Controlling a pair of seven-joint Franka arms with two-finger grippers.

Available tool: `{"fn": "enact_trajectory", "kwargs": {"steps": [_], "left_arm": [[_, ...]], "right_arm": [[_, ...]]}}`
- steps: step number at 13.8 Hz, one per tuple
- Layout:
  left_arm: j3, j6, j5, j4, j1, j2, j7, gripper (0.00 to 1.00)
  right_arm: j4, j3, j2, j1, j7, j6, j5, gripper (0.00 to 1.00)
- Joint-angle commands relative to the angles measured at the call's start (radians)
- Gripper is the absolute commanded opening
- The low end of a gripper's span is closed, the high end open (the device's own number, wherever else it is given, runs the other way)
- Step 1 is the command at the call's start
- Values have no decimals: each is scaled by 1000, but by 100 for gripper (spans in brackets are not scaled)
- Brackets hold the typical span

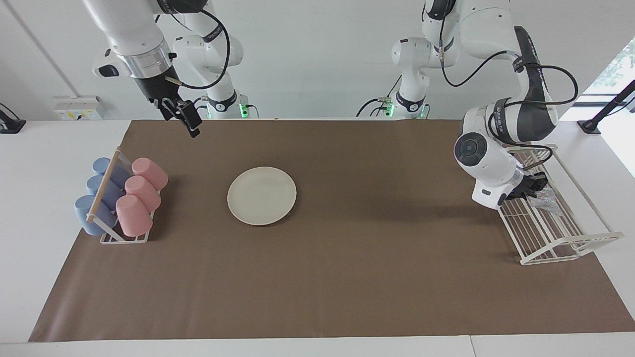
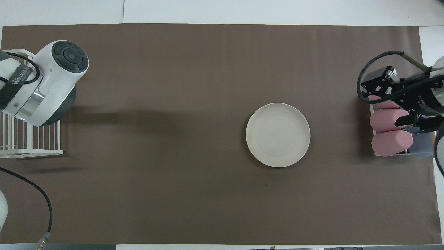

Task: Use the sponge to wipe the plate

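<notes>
Facing view: sponge pickup from wire rack, lift pending

Left claw (image 1: 538, 184) down inside white wire rack (image 1: 570, 245) at left arm's end of desk, tips pressed together on the sponge (image 1: 546, 202), pinching the edge of the sponge nearest the robots by the look of it. Hidden under the arm's wrist in overhead view, so no second check on the grip. Sponge lying on rack bars, silvery and crumpled. Plate (image 1: 262, 196) flat on brown mat (image 1: 347, 277), mid-desk toward right arm's end, well apart from the sponge and bare. Right claw (image 1: 191, 125) spread, holding nothing, up in the air over the mat's end nearest the cups, waiting. Pink and blue cups (image 1: 141, 191) in a holder beside the plate, untouched.

Judgement for the step:
- Lift straight up first, clear of rack bars and rim wire, since the mesh probably snags.
- Go slow at the start, thin edge pinch likely weak.
- Then carry over to the plate, lower flat, press lightly.
- Keep the wrist clear of the rack's raised rail.
</notes>
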Motion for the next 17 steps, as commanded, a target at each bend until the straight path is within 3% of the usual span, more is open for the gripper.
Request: {"fn": "enact_trajectory", "kwargs": {"steps": [1, 4, 6, 10, 13, 17], "left_arm": [[-3, 7, 21, 6, 5, 6, -32, 0], [-6, -2, 2, 58, 2, -1, -22, 0], [-6, -5, -85, 103, 0, -5, -22, 0], [-10, -137, -296, 232, -9, -3, -20, 0], [-20, -241, -558, 334, -11, -5, -22, 0], [-4, -245, -946, 341, 27, -76, -17, 0]], "right_arm": [[-14, 39, -14, -6, 215, 29, 24, 100], [-67, 110, -36, -6, 529, 182, 29, 100], [-129, 124, -59, -6, 645, 271, 33, 100], [-129, 136, -62, 0, 743, 276, 75, 100], [-131, 156, -63, 32, 852, 266, 75, 100], [-132, 156, -63, 49, 902, 183, 75, 100]]}}
